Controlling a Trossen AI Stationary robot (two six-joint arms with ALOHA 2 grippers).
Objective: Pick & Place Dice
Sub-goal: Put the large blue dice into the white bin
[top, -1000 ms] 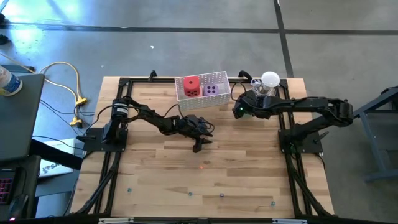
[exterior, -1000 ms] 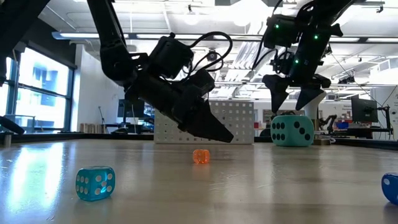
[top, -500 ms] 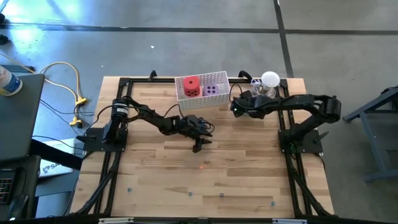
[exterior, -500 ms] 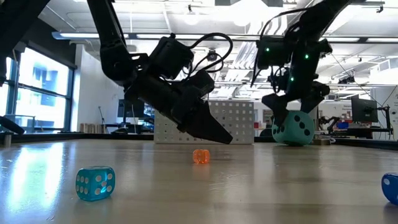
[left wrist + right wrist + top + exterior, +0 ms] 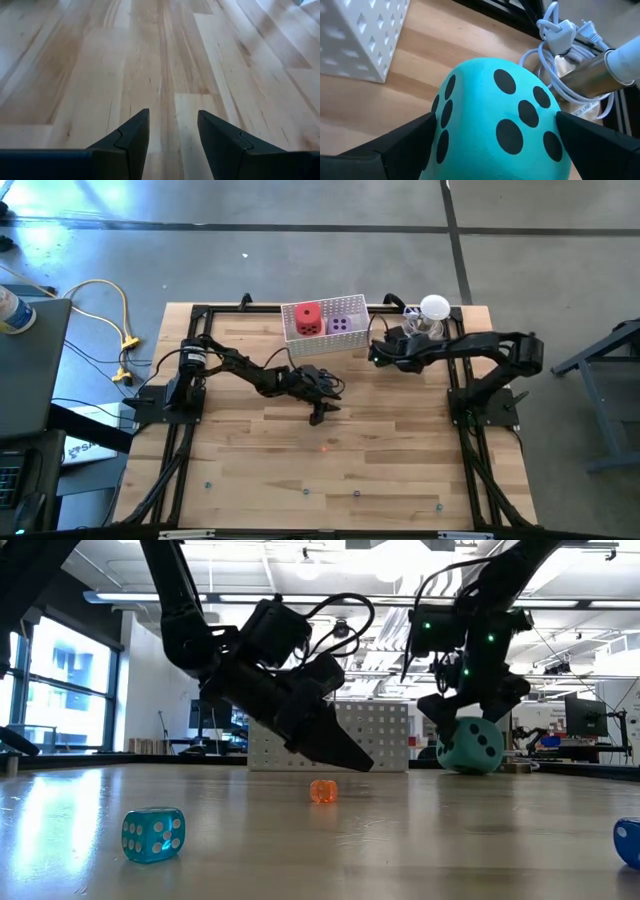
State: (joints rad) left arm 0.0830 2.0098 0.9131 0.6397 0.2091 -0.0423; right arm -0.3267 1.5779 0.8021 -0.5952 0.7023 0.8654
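1. We are looking at a big wooden table [image 5: 330, 480] with two dark robot arms working on it.
2. A white basket [image 5: 325, 343] is sitting at the far edge so dice can go in. A red die [image 5: 308, 319] and a purple die [image 5: 341, 324] are lying inside it.
3. The teal-green die [image 5: 500, 122] is resting on the table, just beside the basket.
4. The right gripper [image 5: 495, 140] is reaching around this die, fingers spread wide on both sides, not squeezing. We think it is getting ready to grab.
5. The left gripper [image 5: 172, 135] is waiting over bare wood near the middle, fingers partly apart and holding nothing.
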